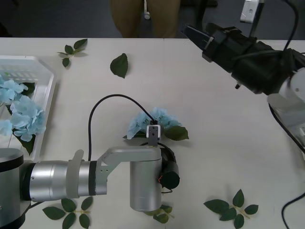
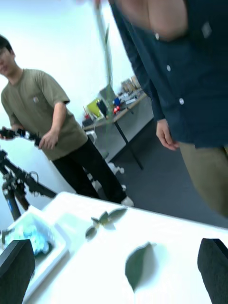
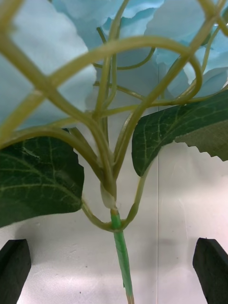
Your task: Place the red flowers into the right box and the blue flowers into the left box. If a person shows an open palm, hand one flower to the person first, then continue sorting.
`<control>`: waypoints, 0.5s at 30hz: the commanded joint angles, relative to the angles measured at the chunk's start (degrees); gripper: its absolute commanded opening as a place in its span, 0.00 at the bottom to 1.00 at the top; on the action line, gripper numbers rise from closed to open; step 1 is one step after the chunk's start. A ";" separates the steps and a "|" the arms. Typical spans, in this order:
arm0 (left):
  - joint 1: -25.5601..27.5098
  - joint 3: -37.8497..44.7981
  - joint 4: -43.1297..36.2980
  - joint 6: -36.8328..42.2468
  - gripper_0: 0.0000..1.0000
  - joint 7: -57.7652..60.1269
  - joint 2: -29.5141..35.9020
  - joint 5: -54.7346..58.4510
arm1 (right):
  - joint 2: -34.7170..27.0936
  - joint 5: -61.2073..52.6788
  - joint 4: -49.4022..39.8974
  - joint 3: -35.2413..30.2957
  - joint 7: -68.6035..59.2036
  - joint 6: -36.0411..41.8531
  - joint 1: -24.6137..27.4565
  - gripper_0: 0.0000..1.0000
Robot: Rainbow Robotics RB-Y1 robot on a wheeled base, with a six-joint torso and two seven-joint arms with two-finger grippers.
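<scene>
The shallow white slotted plastic tray [image 1: 45, 78] at the white surface's [image 1: 214, 143] left edge holds pale-blue hydrangeas [image 1: 26, 117]. At centre, the left pincer [image 3: 114, 261] stands wide open astride the stem of another pale-blue hydrangea [image 1: 155, 121] lying flat. The right pincer [image 2: 116, 263], open and empty, hangs raised at the far right

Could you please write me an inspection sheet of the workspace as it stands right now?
Surface: white table.
Job's things: one blue flower lies mid-table; more blue flowers in the left box; person stands at the far edge.
Clutter: loose leaf sprigs and a single leaf.
Grippers: left end effector open, straddling the flower's stem; right end effector open, raised towards the person.
Cables: black cable loops over the table.
Surroundings: bystander, desk behind.
</scene>
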 commanded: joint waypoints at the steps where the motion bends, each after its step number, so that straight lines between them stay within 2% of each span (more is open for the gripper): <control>1: 1.99 -0.95 1.47 0.54 1.00 0.25 -0.79 -0.45 | -8.10 -3.44 -4.44 -4.12 -0.34 0.92 5.76 1.00; 3: 1.99 -0.95 1.38 0.63 0.99 0.25 -0.88 -0.45 | -11.09 -3.44 -3.74 -6.49 -0.52 2.23 8.13 1.00; 4: 1.99 -0.86 1.38 0.63 0.92 0.25 -0.88 -0.45 | -11.79 -3.44 -3.30 -7.11 -0.61 2.85 8.48 1.00; 5: 2.08 -0.95 1.38 0.72 0.66 0.07 -0.88 -0.45 | -12.85 -3.44 -2.25 -7.90 -0.69 4.34 8.92 1.00; 6: 2.08 -0.95 1.38 0.81 0.27 0.07 -0.88 -0.45 | -14.08 -3.44 -0.40 -9.13 -0.87 6.72 9.09 1.00; 7: 2.08 -0.86 1.38 0.90 0.13 -0.02 -0.88 -0.45 | -15.13 -3.44 1.71 -10.27 -0.96 9.70 9.01 1.00; 8: 1.99 -0.95 1.38 0.98 0.08 -0.10 -0.79 -0.45 | -15.75 -3.44 3.64 -11.50 -0.87 13.13 8.48 1.00; 11: 2.08 -0.95 1.38 1.16 0.02 -0.28 -0.88 -0.45 | -15.92 -4.14 7.60 -13.79 -1.22 21.57 7.07 1.00; 15: 1.99 -0.95 1.38 1.07 0.01 -0.37 -0.79 -0.36 | -15.75 -4.23 11.38 -15.02 -4.47 31.59 5.67 1.00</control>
